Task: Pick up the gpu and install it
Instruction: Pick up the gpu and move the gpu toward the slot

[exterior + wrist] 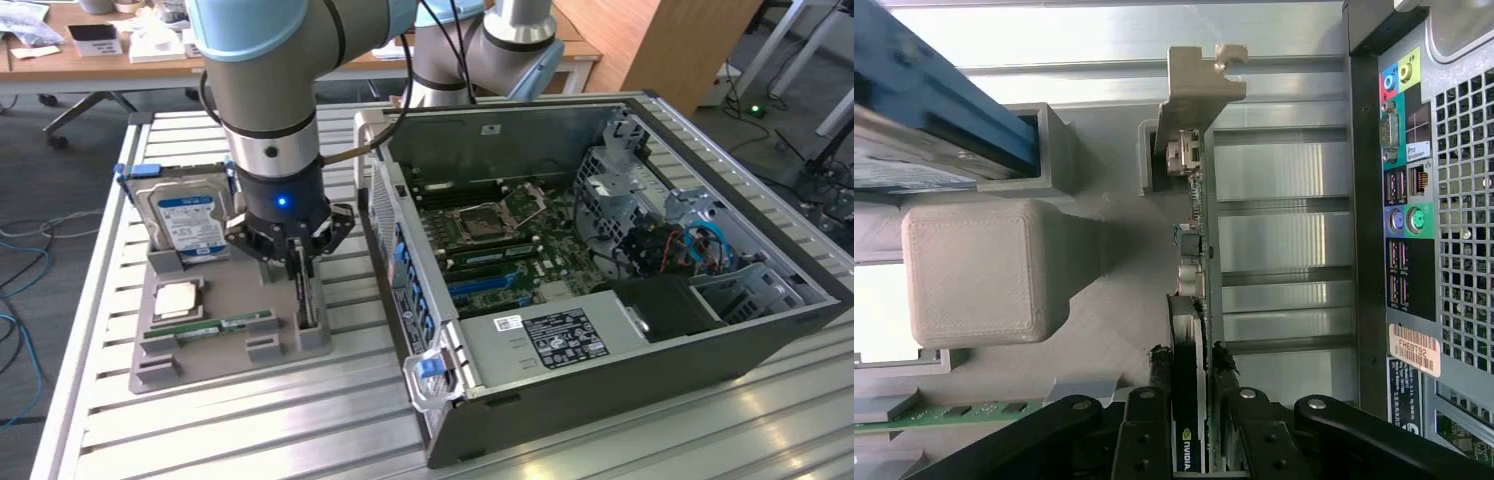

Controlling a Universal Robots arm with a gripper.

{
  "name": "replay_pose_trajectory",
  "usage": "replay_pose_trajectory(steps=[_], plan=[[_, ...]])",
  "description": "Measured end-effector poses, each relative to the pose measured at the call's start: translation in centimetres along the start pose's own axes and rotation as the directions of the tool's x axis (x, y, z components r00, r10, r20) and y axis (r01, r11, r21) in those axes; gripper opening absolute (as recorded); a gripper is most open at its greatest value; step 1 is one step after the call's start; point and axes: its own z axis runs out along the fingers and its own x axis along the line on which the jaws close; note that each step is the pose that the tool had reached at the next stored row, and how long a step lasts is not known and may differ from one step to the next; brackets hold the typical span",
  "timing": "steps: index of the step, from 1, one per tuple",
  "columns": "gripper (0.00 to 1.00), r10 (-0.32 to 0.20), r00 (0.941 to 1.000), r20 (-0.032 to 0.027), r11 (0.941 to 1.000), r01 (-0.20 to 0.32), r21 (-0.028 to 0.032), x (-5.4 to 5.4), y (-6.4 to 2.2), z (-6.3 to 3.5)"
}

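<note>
Four parts sit on the gray tray (214,375): at its left end in the exterior view a hard drive (187,222) stands upright, a CPU (178,300) and a RAM stick (227,325) lie mid-tray, and the gpu (310,305) stands on edge in a slot along the tray's right side. The gripper (296,262) is down over it. Right of the tray lies the open computer case (601,250). The wrist view adds detail: both fingers (1152,420) straddle the card's faces, not yet clamping it, its metal bracket (1194,85) at the end away from them, with the case's rear ports (1402,215) beside the tray
</note>
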Motion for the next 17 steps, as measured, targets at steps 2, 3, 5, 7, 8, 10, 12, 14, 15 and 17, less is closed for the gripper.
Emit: replay_pose_trajectory(steps=[2,3,5,7,8,10,12,14,15,17], plan=[[0.27,0.000,1.0000,0.0000,1.0000,0.000,0.0000,0.00,0.00,0.00],[0.27,0.000,1.0000,0.0000,1.0000,0.000,-0.0001,0.00,0.00,0.00],[0.27,0.000,1.0000,0.0001,1.0000,0.000,-0.0001,0.00,0.00,0.00],[0.27,0.000,1.0000,0.0001,1.0000,0.000,0.0000,0.00,0.00,0.00],[0.27,0.000,1.0000,0.0001,1.0000,0.000,0.0000,0.00,0.00,0.00],[0.27,0.000,1.0000,0.0001,1.0000,0.000,0.0000,0.00,0.00,0.00],[0.27,0.000,1.0000,0.0001,1.0000,0.000,0.0000,0.00,0.00,0.00],[0.27,0.000,1.0000,0.0001,1.0000,0.000,-0.0001,0.00,0.00,0.00],[0.27,0.000,1.0000,0.0001,1.0000,0.000,-0.0001,0.00,0.00,0.00],[0.27,0.000,1.0000,0.0001,1.0000,0.000,0.0000,0.00,0.00,0.00]])
